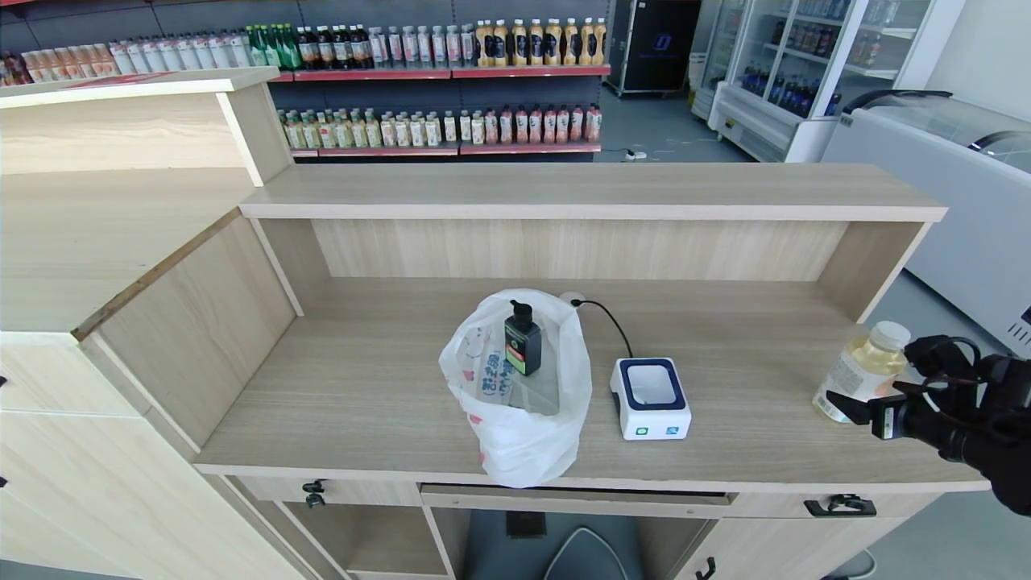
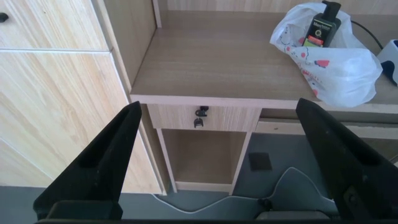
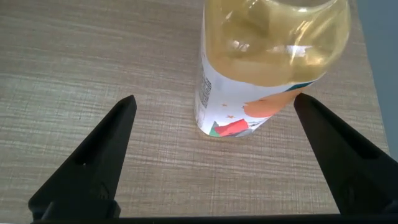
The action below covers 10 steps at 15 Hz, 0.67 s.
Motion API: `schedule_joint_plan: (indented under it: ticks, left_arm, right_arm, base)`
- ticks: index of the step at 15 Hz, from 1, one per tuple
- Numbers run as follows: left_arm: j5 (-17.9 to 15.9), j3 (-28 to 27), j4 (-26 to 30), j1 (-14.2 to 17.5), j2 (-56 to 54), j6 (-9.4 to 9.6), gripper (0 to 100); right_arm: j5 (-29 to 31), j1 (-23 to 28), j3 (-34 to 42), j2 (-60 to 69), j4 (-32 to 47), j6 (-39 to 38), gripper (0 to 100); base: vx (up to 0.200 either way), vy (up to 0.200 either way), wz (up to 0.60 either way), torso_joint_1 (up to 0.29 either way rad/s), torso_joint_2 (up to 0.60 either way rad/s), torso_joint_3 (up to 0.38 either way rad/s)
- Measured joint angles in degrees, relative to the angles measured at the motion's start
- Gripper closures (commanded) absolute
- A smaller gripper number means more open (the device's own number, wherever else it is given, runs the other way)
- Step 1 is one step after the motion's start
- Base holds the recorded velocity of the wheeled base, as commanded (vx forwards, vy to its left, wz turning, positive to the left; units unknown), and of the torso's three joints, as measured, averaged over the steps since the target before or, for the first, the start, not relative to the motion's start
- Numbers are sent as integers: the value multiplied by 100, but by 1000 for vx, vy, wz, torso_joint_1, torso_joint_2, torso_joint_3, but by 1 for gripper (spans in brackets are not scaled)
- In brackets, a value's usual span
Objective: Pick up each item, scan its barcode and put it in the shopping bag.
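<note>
Bottle [image 1: 863,372] of pale yellow liquid, white-capped and upright, stands on the desk [image 1: 749,338] at the far right of the head view, near the desk's right end. The right tool [image 1: 876,374] is at that same spot. Its two fingers are spread wide and the lower part of the bottle sits in the gap between them. In the right wrist view, bare desk shows between the label and one finger, while the other fingertip [image 3: 303,104] lies just beside the label's edge. The tool grips nothing.

Toward the middle of the head view, well apart from the bottle, sits the white shopping bag [image 1: 515,411] with its mouth open. A black bottle [image 1: 523,342] with a pump top stands inside it. Just to the right of the bag is the scanner [image 1: 649,396], a white box with a dark-rimmed window, and a black cable [image 1: 606,321] runs from it toward the back of the desk.

The left tool [image 2: 219,106] hangs higher than the desktop, in front of a drawer [image 2: 205,116]. Its fingers are fully apart and empty, and the bag shows at the upper right of the left wrist view.
</note>
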<state>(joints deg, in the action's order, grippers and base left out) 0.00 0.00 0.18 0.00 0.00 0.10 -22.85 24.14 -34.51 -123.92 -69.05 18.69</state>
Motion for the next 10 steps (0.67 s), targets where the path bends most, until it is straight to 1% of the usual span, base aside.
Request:
schedule_joint_plan:
  ticks: [5, 10]
  left_arm:
    - [0, 0, 0, 0, 0, -2, 0]
    - [0, 0, 0, 0, 0, 0, 0]
  right_arm:
    - [2, -39, -297, -152, 21, -11, 0]
    - [33, -151, -739, -277, 49, -343, 0]
  base:
    - [0, 0, 0, 0, 0, 0]
    - [0, 0, 0, 0, 0, 0]
